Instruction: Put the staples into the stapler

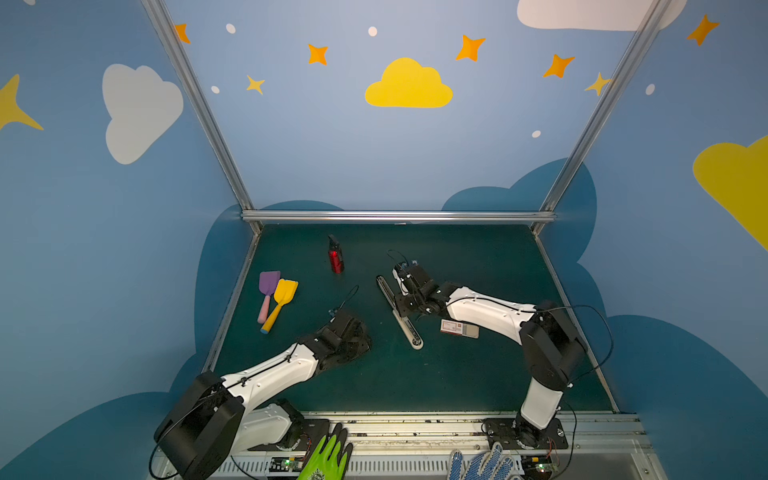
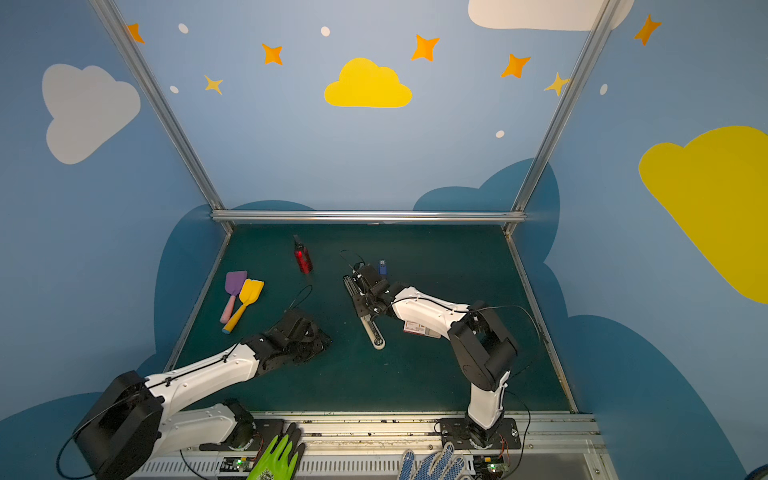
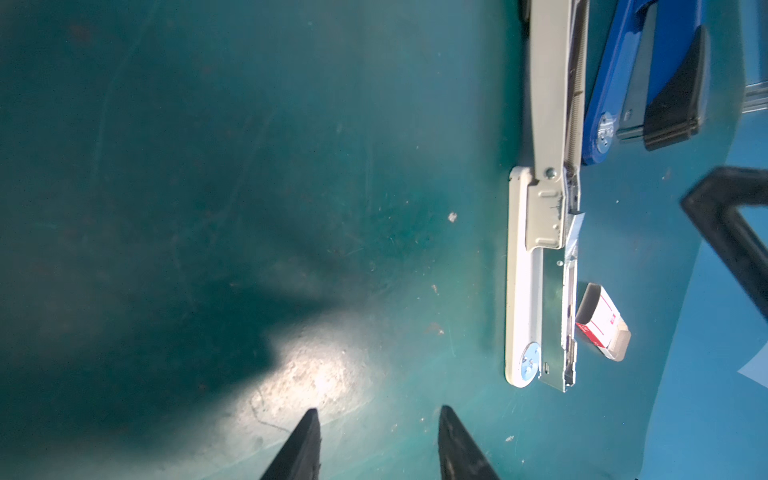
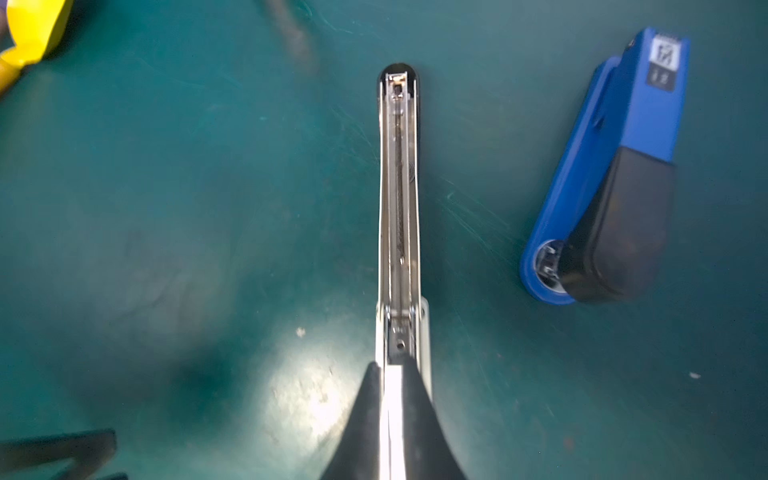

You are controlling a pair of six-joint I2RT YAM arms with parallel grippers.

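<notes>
White stapler point(image 1: 407, 326): lay opened flat.
Staple box point(image 1: 459, 328): sat just beside stapler's base.
Right gripper point(image 4: 392, 374): jaws together over stapler's channel; contents unclear.
Left gripper point(image 3: 376, 415): jaws apart, empty.
Progress: stapler was open; seating staples and closing seemingly remained.

The stapler point(image 1: 408, 327) was laid open lengthwise near the middle of the desk point(image 1: 415, 386). The staple box point(image 1: 459, 328) was set just right of its near end. A second stapler point(image 2: 382, 267) was placed right of its far end. The bottle point(image 1: 336, 257) was found left of centre toward the far edge. Two toy shovels point(image 1: 276, 297) were laid side by side near the left edge.
</notes>
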